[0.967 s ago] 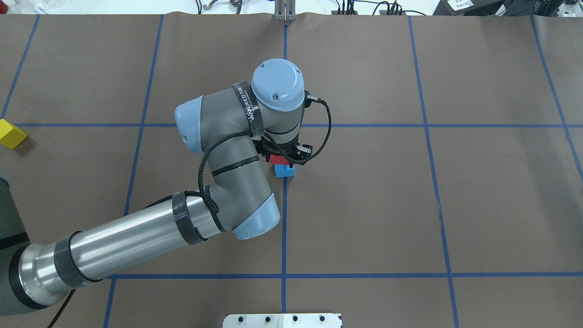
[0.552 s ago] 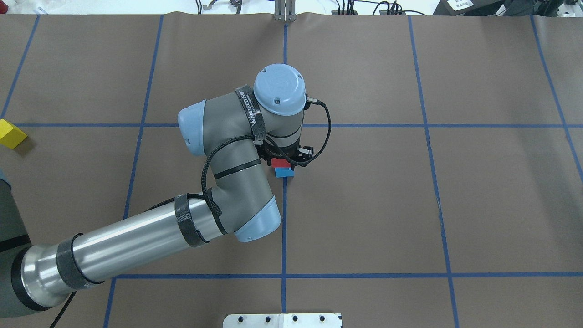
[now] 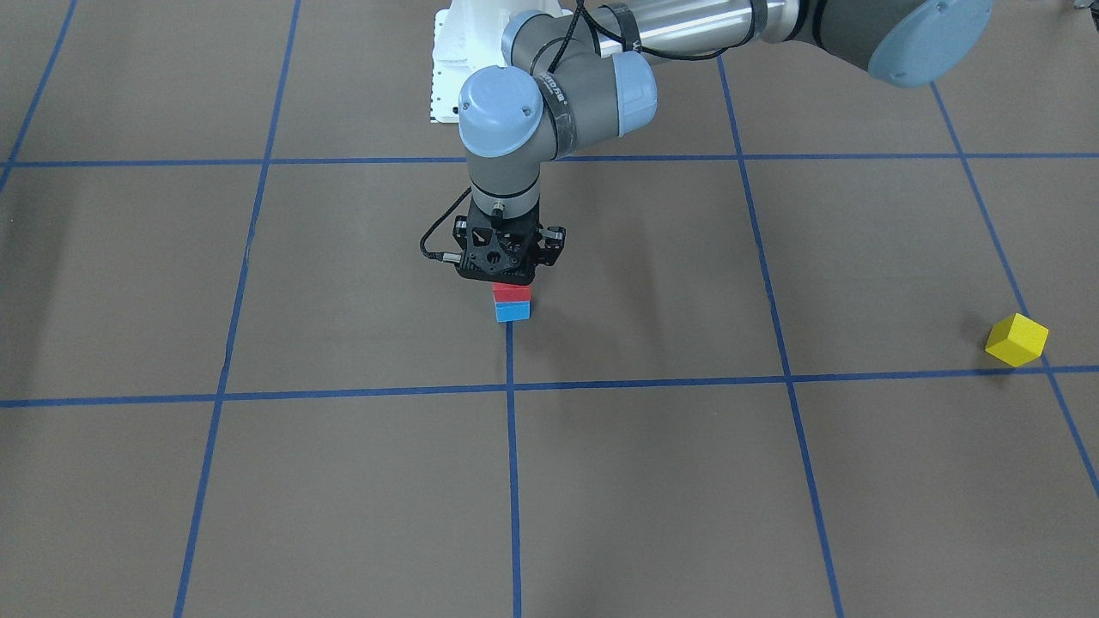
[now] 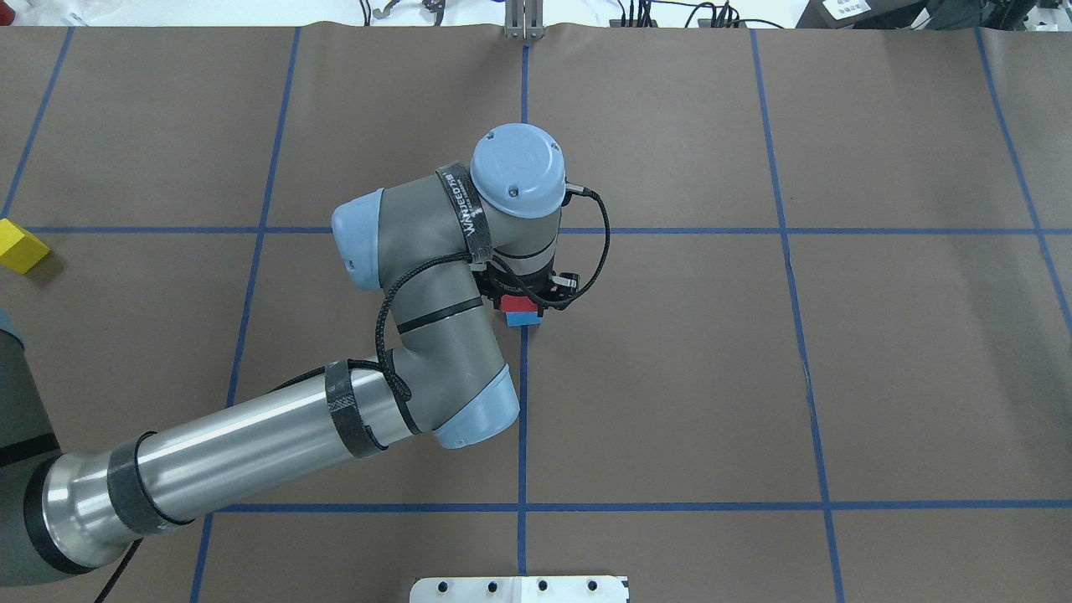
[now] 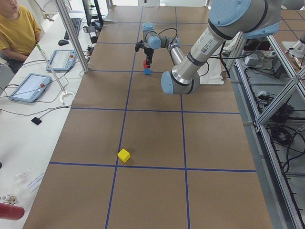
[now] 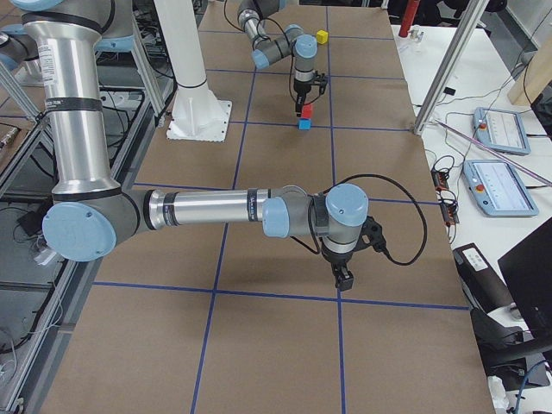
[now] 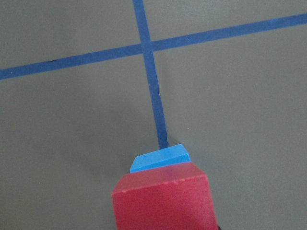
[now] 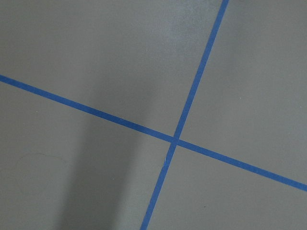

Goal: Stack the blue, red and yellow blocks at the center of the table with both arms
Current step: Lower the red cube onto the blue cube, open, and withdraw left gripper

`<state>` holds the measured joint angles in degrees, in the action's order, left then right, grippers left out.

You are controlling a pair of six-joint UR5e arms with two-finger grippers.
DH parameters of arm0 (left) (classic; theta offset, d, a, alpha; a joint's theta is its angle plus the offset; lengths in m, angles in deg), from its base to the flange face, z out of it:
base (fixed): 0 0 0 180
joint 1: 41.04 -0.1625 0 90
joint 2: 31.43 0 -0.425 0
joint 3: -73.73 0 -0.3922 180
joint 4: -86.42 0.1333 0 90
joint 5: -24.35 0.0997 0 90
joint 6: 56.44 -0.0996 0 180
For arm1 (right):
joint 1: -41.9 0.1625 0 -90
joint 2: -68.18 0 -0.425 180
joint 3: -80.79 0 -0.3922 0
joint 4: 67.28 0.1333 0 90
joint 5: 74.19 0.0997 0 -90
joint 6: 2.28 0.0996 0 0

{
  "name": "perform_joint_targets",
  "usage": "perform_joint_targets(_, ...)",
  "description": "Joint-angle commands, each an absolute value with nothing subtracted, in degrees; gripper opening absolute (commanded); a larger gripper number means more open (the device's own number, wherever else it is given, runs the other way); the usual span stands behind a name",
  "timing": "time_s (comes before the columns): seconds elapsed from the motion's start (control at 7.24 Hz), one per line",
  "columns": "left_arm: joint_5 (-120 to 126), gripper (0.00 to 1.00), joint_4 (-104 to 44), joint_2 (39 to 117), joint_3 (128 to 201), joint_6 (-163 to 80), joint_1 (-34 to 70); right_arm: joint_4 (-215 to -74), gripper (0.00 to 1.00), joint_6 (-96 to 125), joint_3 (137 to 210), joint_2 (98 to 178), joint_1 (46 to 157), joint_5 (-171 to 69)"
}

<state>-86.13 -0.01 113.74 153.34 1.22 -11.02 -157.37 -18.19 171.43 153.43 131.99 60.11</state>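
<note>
1. The red block point(image 3: 512, 293) is clamped between the fingers of the left gripper point(image 3: 511, 285), at the table's middle.
2. It is directly over the blue block point(image 3: 513, 312). Whether the two touch cannot be told.
3. The blue block sits on the brown table cover point(image 4: 921, 335), on the central blue tape line point(image 4: 522, 402).
4. The yellow block point(image 3: 1017, 340) lies alone, well apart, near the table edge on the robot's left.
5. A black strap point(image 4: 469, 219) around the left wrist bears white lettering starting "WA"; the rest is unreadable.
6. From overhead, the left wrist joint point(image 4: 517, 172) covers most of the gripper and part of the red block.
7. The right gripper point(image 6: 342, 276) hangs over bare cover far from the blocks; whether its fingers are apart cannot be told.
8. An operator in a yellow shirt point(image 5: 16, 28) sits at a side bench with tablets point(image 5: 29, 87).
</note>
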Motion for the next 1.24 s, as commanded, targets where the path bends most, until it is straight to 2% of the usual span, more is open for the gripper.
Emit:
perform_joint_targets(0.0, -86.13, 0.40, -2.42, 113.77, 152.05, 1.04, -11.07, -157.37, 0.99, -18.19, 171.40, 153.43, 131.99, 60.11)
perform_joint_targets(0.69, -86.13, 0.62, -2.52, 113.50, 152.04, 0.69, -10.98, -157.37, 0.99, -18.19, 171.40, 153.43, 131.99, 60.11)
perform_joint_targets(0.83, -86.13, 0.70, -2.52, 113.50, 152.04, 0.69, -10.98, -157.37, 0.99, -18.19, 171.40, 153.43, 131.99, 60.11)
perform_joint_targets(0.97, -86.13, 0.98, -2.52, 113.41, 152.13, 0.95, -10.98, -157.37, 0.99, -18.19, 171.40, 153.43, 131.99, 60.11)
perform_joint_targets(1.1, -86.13, 0.99, -2.44, 113.41, 152.74, 1.39, -10.89, -157.37, 0.99, -18.19, 171.40, 153.43, 131.99, 60.11)
